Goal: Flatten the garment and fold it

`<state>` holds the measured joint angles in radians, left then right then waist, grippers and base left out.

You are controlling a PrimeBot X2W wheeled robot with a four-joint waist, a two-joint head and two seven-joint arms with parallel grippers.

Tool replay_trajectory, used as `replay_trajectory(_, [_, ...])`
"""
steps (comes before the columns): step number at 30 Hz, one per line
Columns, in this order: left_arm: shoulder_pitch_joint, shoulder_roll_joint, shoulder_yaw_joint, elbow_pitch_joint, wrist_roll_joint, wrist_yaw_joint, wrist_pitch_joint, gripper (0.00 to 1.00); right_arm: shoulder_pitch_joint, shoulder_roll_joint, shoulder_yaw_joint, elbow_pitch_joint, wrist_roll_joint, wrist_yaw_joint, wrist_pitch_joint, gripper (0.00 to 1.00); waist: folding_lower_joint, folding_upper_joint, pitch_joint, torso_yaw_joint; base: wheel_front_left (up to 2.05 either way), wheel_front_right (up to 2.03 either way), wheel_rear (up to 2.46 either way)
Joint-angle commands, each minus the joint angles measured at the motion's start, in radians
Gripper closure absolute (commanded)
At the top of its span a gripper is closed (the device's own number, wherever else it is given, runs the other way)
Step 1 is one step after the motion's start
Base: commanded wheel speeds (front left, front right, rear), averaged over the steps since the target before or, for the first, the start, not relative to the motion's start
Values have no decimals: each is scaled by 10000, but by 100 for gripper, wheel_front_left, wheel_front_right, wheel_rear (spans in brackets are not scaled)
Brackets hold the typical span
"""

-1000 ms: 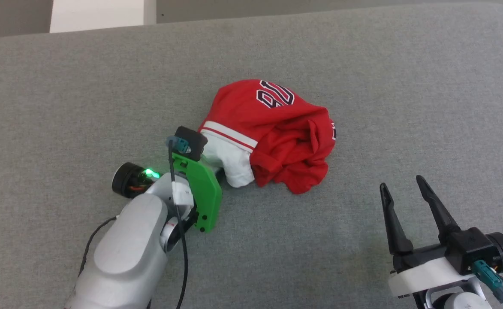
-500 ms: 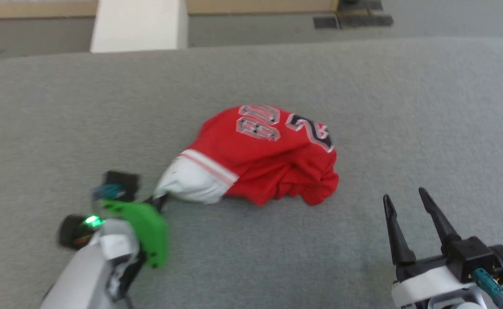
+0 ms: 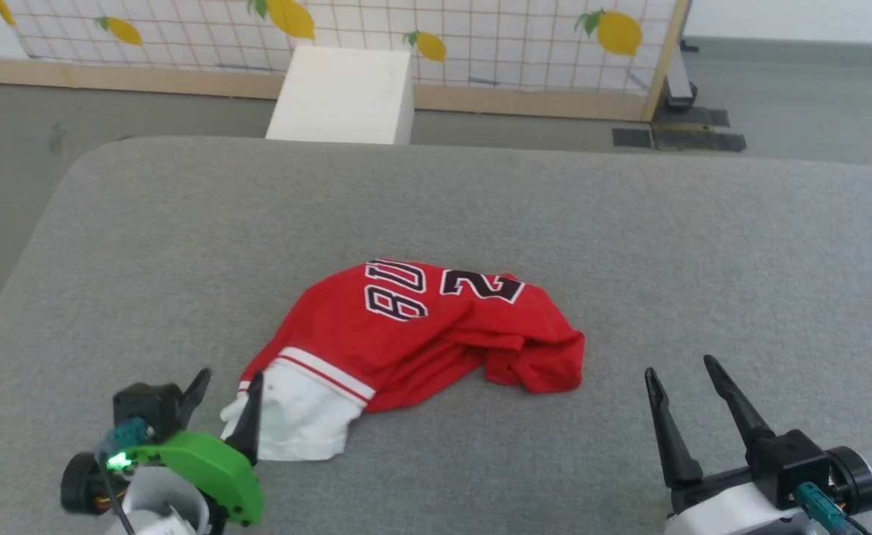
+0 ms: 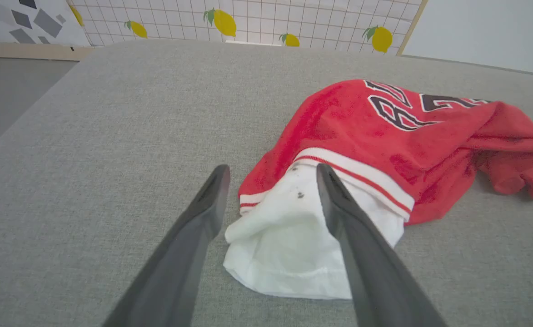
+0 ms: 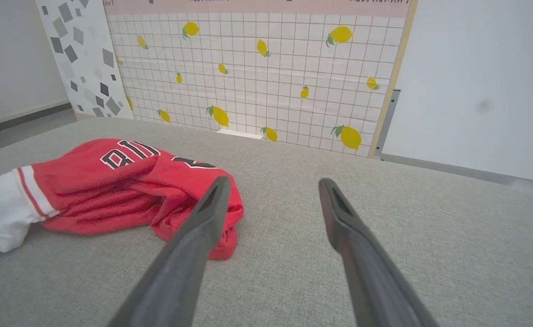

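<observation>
Looking at a job barely getting started here; seeing the garment (image 3: 413, 334) lying bunched in a heap around the middle of the grey table (image 3: 146, 245), with the red body rumpled over itself and one white sleeve (image 3: 294, 423) poking out toward the near left; not seeing anything flattened or any fold made, so guessing at pretty much the whole job left to do; finding the left gripper (image 3: 231, 374) spread wide and clamping nothing, straddling that sleeve with one finger lying over the cloth in the left wrist view; finding the right gripper (image 3: 679, 365) gaping wide too, holding nothing, hovering near the red hem; reading the lettering (image 3: 395, 290) as black with a white outline, sideways from the head view, showing something like "BU" and a "2", with the rest disappearing into the folds; not spotting any brand tag or label
</observation>
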<state>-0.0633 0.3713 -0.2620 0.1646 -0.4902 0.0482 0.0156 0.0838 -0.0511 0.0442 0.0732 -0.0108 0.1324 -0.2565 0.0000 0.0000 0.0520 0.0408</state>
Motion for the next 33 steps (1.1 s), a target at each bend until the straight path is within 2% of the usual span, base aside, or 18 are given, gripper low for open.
replay_trajectory(1, [-162,-172,-10,-7,240,-30,-642,0,46,9,48,34,-65,-17,47,0,0,0,-192,232,0,0,0])
replay_trajectory(4, [-270,-444,-121,-86,688,-82,-2162,0,-163,4,197,9,-11,-17,615,0,0,0,-232,462,0,0,0])
replay_trajectory(6, [-252,-604,-244,-230,998,-125,-2569,0,-433,-117,446,37,59,-17,1301,0,0,0,-215,650,0,0,0])
replay_trajectory(11, [27,-1084,-343,-837,1664,-159,-2764,0,-1504,-625,1078,531,418,-17,3566,0,0,0,-26,1202,0,0,0])
replay_trajectory(18, [480,-1781,-210,-1178,2239,-445,-2771,0,-2921,-1043,1808,2171,1321,-17,6415,0,0,0,303,2058,0,0,0])
replay_trajectory(23, [533,-2123,7,-1102,2463,-688,-2772,0,-3451,-1264,2077,3059,1458,-17,6952,0,0,0,510,2390,0,0,0])
replay_trajectory(29, [470,-2374,243,-913,2727,-884,-2773,0,-3779,-1472,2518,3959,1608,-17,6943,0,0,0,836,2423,0,0,0])
replay_trajectory(30, [453,-2412,273,-889,2752,-910,-2773,0,-3831,-1505,2570,4072,1604,-17,6905,6,0,0,888,2397,0,0,0])
replay_trajectory(31, [424,-2454,307,-856,2790,-944,-2773,0,-3900,-1549,2618,4189,1588,-17,6815,75,0,0,926,2363,0,0,0])
replay_trajectory(32, [402,-2484,347,-836,2816,-962,-2773,0,-3956,-1584,2663,4267,1550,-17,6732,100,0,0,957,2315,0,0,0])
replay_trajectory(33, [372,-2520,401,-810,2840,-991,-2773,0,-4012,-1647,2756,4368,1496,-17,6666,100,0,0,984,2251,0,0,0])
